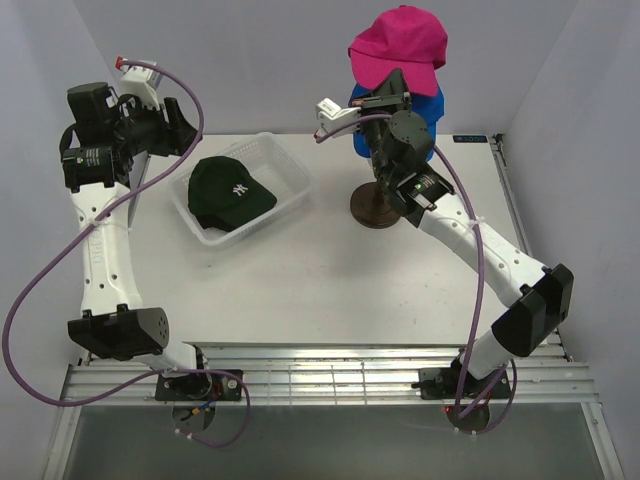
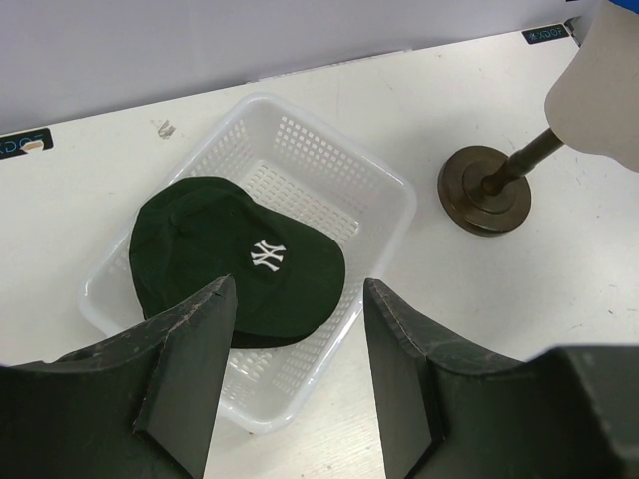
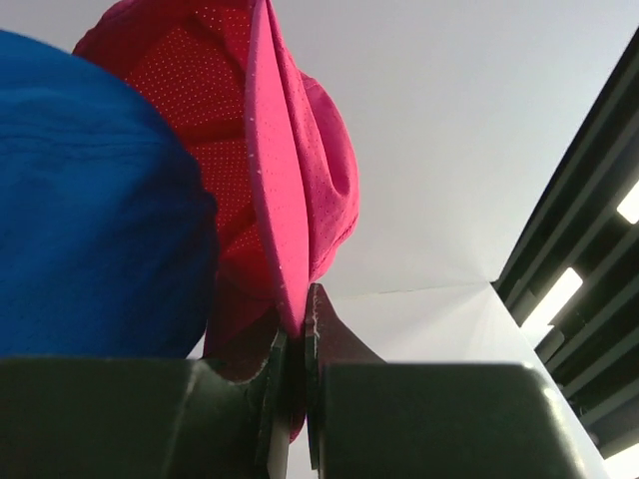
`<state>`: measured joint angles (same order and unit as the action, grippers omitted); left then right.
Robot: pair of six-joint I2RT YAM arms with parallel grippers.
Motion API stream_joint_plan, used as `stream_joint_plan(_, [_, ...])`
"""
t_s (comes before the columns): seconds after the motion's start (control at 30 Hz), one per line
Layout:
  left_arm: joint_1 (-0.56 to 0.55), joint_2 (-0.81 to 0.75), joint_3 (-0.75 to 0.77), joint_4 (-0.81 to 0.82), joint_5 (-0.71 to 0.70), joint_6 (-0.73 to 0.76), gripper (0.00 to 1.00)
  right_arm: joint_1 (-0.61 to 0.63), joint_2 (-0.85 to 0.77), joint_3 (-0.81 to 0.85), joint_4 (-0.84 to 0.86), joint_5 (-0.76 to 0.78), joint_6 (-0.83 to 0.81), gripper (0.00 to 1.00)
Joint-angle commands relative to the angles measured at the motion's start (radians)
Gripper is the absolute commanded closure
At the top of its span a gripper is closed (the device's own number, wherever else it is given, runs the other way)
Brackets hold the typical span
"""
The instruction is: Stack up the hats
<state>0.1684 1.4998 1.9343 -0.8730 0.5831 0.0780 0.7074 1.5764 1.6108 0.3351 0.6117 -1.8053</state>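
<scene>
A magenta pink hat (image 1: 398, 45) is held tilted above a blue hat (image 1: 428, 108), which covers the cream mannequin head (image 2: 599, 85). My right gripper (image 1: 392, 92) is shut on the pink hat's brim; in the right wrist view the brim (image 3: 278, 220) runs down between the closed fingers (image 3: 297, 329), with the blue hat (image 3: 90, 200) on the left. A dark green hat (image 1: 232, 192) with a white NY logo lies in the white mesh basket (image 1: 290, 165). A black edge (image 2: 262, 339) shows under the green hat (image 2: 235, 254). My left gripper (image 2: 298, 329) hangs open and empty high above the basket.
The mannequin head stands on a dark rod with a round brown base (image 1: 375, 208) right of the basket (image 2: 384, 195). Grey walls close in the table (image 1: 330, 290) at the back and both sides. A metal rail (image 1: 330, 365) runs along the near edge by the arm bases.
</scene>
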Motion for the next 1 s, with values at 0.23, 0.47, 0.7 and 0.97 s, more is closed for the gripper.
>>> stream_joint_plan(0.23, [0.003, -0.035, -0.020, 0.025, 0.032, -0.007, 0.36, 0.089, -0.150, -0.087, -0.126, 0.091, 0.015, 0.92])
stream_joint_plan(0.47, [0.003, -0.041, -0.023, 0.028, 0.037, -0.009, 0.36, 0.104, -0.197, -0.164, -0.206, 0.123, 0.061, 0.92])
stream_joint_plan(0.7, [0.003, -0.044, -0.038, 0.032, 0.047, -0.012, 0.36, 0.109, -0.223, -0.203, -0.238, 0.105, 0.072, 0.92])
stream_joint_plan(0.97, [0.003, -0.050, -0.046, 0.034, 0.052, -0.015, 0.36, 0.110, -0.242, -0.180, -0.407, 0.031, 0.150, 0.92])
